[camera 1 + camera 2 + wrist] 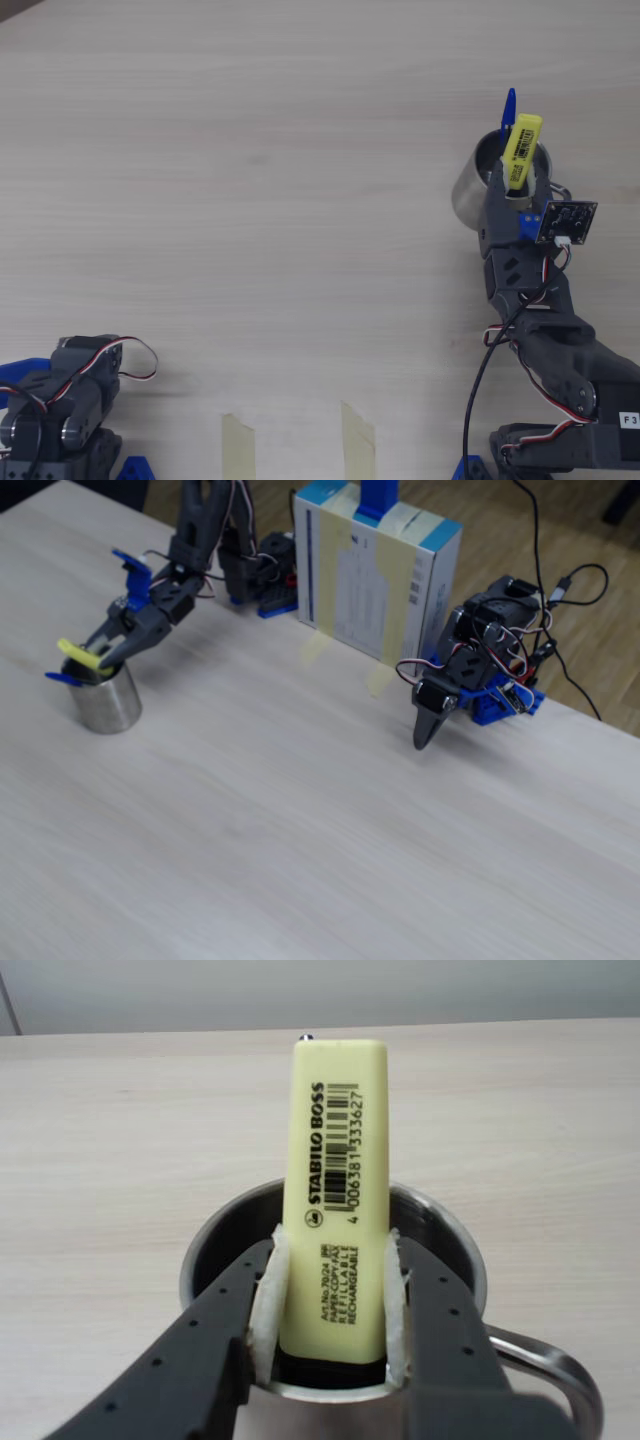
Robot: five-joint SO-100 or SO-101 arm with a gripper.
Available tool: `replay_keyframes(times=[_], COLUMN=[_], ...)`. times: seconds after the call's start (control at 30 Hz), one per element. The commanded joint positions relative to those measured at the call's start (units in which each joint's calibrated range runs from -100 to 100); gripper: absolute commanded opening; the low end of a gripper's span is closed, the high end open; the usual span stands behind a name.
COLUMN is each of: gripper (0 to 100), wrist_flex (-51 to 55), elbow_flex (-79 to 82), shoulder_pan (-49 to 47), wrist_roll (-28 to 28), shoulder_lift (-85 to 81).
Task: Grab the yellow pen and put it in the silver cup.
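A pale wood-grain table (250, 200) filled the overhead view, with two strips of tape (238, 448) stuck near its lower edge. In the fixed view, a brown plank floor with black cables showed in the upper right, and a white and blue box (375, 575) stood upright near the top centre, taped down to the table.

The working arm (535, 330) rose from the lower right of the overhead view and reached up-frame to the silver cup (472, 190), which stood at the right of that view, above the middle. In the fixed view the same arm stretched from the top centre down-left, its gripper (88, 662) hovering right over the cup's mouth at the left edge. The foam-padded fingers (268, 1305) were clamped on the lower part of the yellow pen (338, 1200), one pad on each side. In the wrist view the pen's bottom end sat within the cup's rim, while its barcoded body stuck out above the cup, tilted. A blue-capped pen (508, 108) poked out just beside it.

A second arm (470, 670) sat folded at the right of the fixed view.
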Motion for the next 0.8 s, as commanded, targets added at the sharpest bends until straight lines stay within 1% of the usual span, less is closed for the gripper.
replay_keyframes(times=[0.0, 0.3, 0.47, 0.77], gripper=[12, 12, 17, 17], wrist_flex=[0.4, 0.4, 0.4, 0.5], elbow_flex=[-0.3, -2.3, -2.3, -2.3], shoulder_pan=[0.3, 0.4, 0.2, -0.1], wrist_roll=[-0.1, -0.2, 0.1, 0.1], shoulder_lift=[-1.0, -1.0, -1.0, -3.2])
